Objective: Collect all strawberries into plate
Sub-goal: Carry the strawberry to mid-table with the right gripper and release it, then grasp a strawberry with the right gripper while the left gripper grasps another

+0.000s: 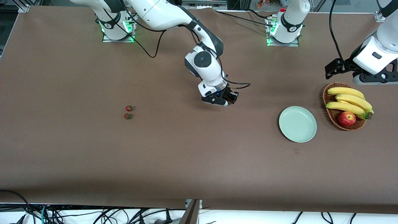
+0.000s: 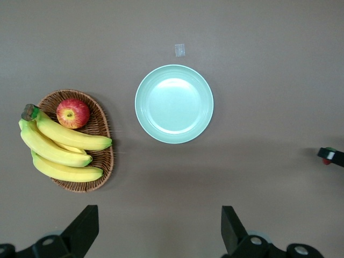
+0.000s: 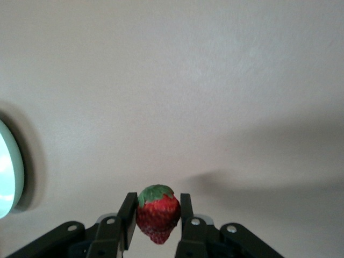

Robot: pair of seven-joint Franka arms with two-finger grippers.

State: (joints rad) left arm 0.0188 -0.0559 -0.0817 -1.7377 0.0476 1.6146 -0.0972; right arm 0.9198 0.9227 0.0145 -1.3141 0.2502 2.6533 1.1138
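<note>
My right gripper [image 1: 230, 99] hangs over the middle of the table, shut on one strawberry [image 3: 157, 214], red with a green cap, pinched between both fingers. Two more strawberries [image 1: 129, 108] [image 1: 127, 116] lie close together on the table toward the right arm's end. The pale mint-green plate [image 1: 297, 124] sits bare toward the left arm's end; it also shows in the left wrist view [image 2: 174, 104] and at the edge of the right wrist view [image 3: 8, 172]. My left gripper [image 1: 371, 81] waits open and empty in the air above the basket; its fingers stand wide apart [image 2: 159, 226].
A brown wicker basket [image 1: 330, 115] with bananas [image 1: 349, 101] and a red apple [image 1: 346, 118] stands beside the plate, at the left arm's end. A small tape mark [image 1: 296, 151] lies nearer the front camera than the plate.
</note>
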